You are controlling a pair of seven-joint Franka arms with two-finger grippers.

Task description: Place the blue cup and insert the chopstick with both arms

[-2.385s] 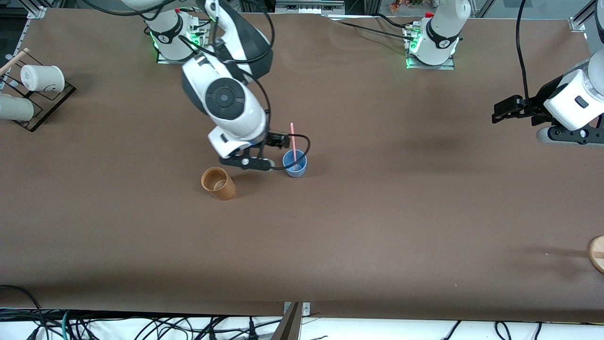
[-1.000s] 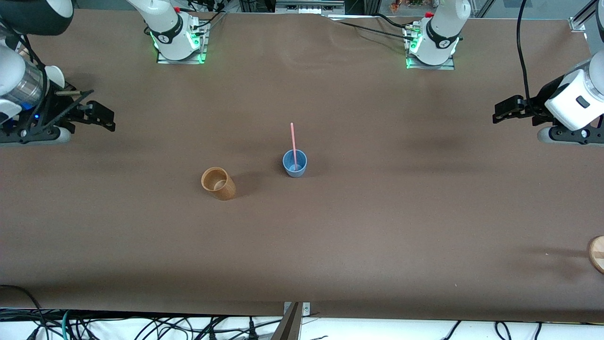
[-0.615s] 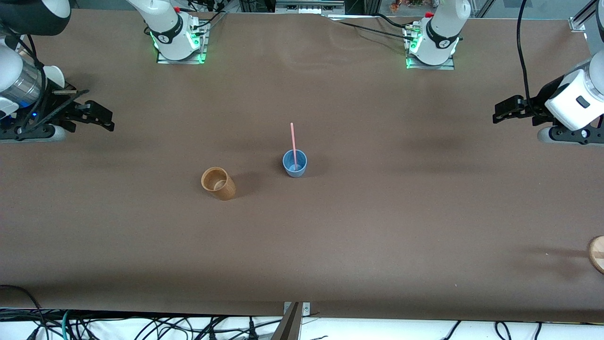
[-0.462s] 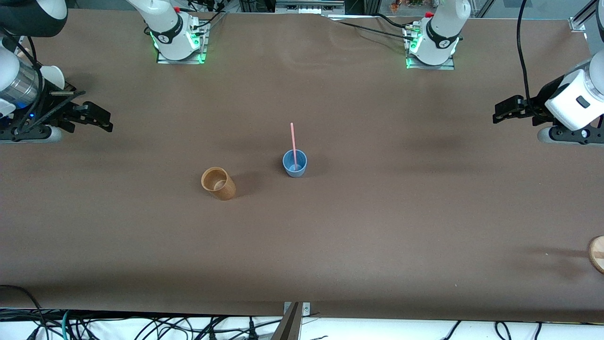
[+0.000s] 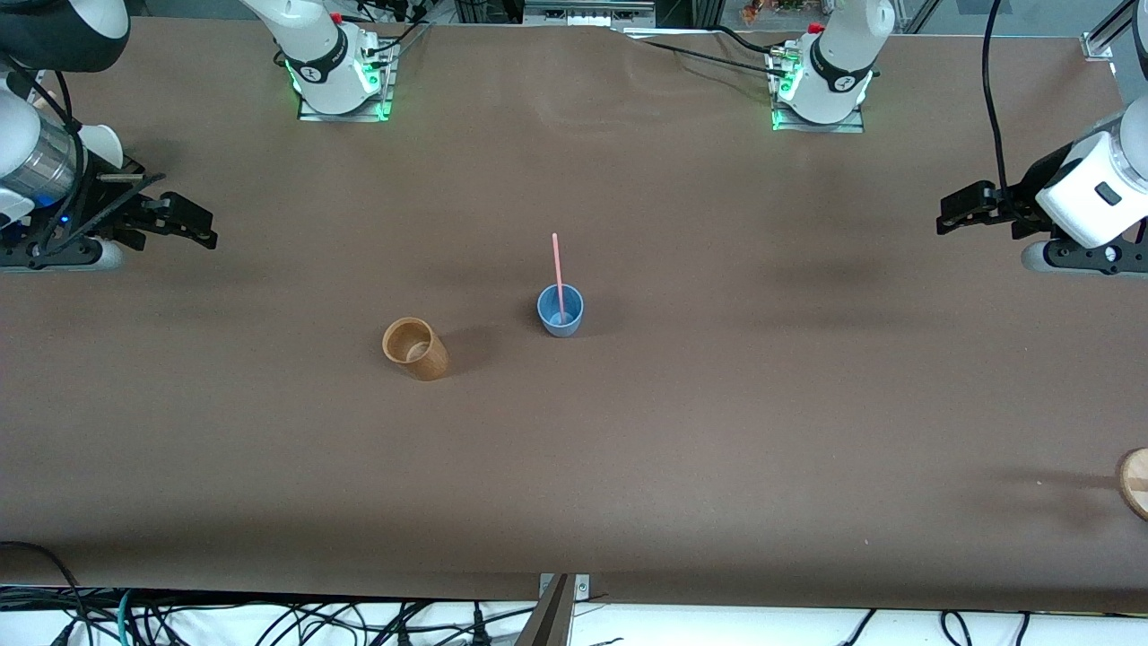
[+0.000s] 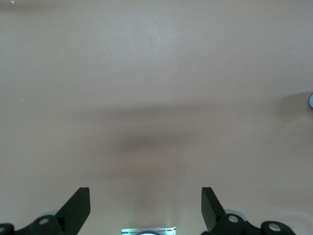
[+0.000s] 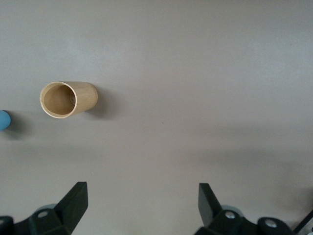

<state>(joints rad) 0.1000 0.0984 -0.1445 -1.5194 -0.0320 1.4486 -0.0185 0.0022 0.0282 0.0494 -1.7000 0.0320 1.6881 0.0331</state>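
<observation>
Withdrawn from small matte blue cup [image 5: 560, 311]: right end effector [image 5: 184, 224], now open over worktop [image 5: 682, 422] edge. Holds thin pink chopstick [image 5: 557, 274] upright, beside tan wooden cup [image 5: 415, 349]. Left end effector [image 5: 964, 208] open, waiting well apart.

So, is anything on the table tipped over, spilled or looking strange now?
Nothing stands out. The blue cup stands upright with the pink chopstick in it, and the brown cup is upright beside it, toward the right arm's end.

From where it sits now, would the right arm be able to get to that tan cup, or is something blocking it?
Probably yes. The right gripper hangs open over its end of the table, and only bare tabletop lies between it and the tan cup. The blue cup stands beside it, apart.
</observation>
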